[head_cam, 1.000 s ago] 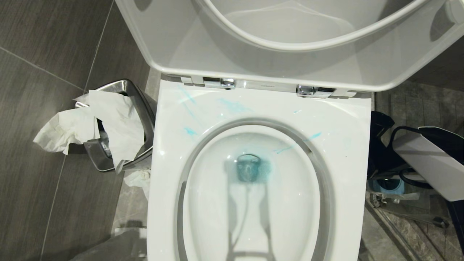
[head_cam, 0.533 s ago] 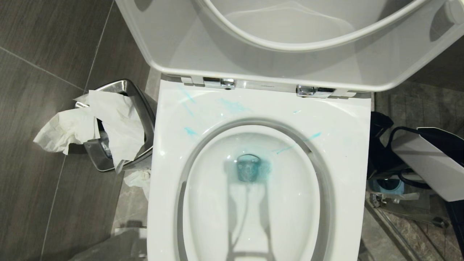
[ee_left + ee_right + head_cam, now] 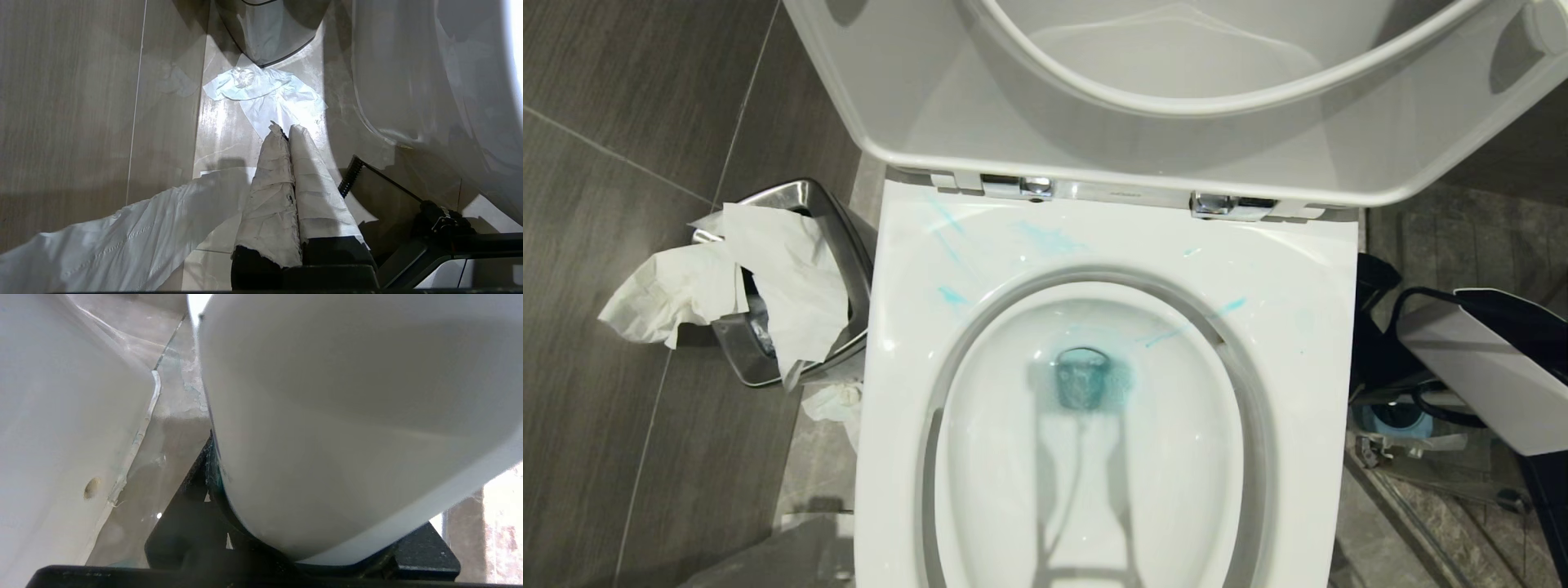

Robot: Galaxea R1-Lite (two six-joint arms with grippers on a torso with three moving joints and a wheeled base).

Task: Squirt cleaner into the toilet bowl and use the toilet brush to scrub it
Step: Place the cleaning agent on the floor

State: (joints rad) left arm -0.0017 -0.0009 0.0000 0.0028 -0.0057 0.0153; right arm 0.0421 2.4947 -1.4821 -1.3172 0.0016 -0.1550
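Note:
The toilet bowl fills the middle of the head view, with its seat and lid raised. Pale blue streaks of cleaner lie on the back of the rim, and the water at the drain is tinted blue. The toilet brush is out of view. My right gripper is low on the toilet's right side, shut on a smooth white rounded container that hides its fingertips. My left gripper is shut and empty, its fingers wrapped in white paper, pointing at the floor left of the toilet.
A steel bin stuffed with crumpled paper stands left of the toilet. Tissue lies on the floor before it. My right forearm and black cables crowd the floor on the right, above a pale blue object.

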